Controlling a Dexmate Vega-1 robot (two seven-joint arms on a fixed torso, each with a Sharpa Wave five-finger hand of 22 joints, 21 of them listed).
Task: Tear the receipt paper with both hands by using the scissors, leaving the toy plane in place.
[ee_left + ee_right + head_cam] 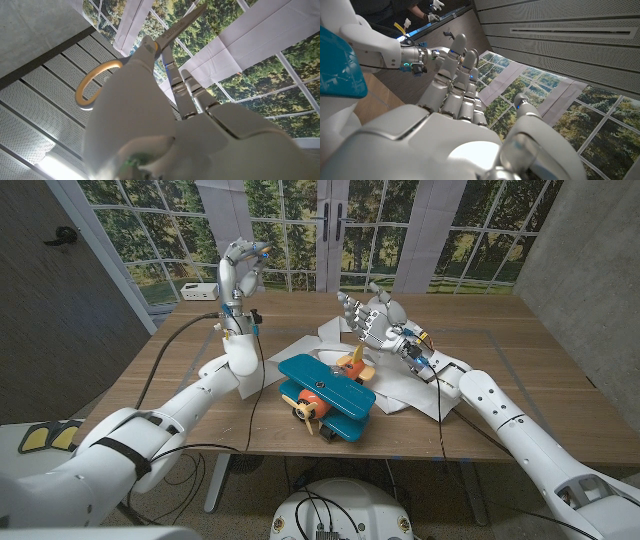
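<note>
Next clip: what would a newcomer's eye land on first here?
Probably the blue and orange toy plane sitting on sheets of white paper at the table's near middle. Next, the left hand, raised high over the table's left side, holding yellow-handled scissors, and the right hand hovering with fingers spread above the paper.

The scissors (pixel 150 50), yellow-handled with grey blades, are held up in the air over the table's far left part. The white receipt paper (pixel 400 390) lies crumpled mid-table, under and behind the blue and orange toy plane (pixel 325 392) near the front edge.
</note>
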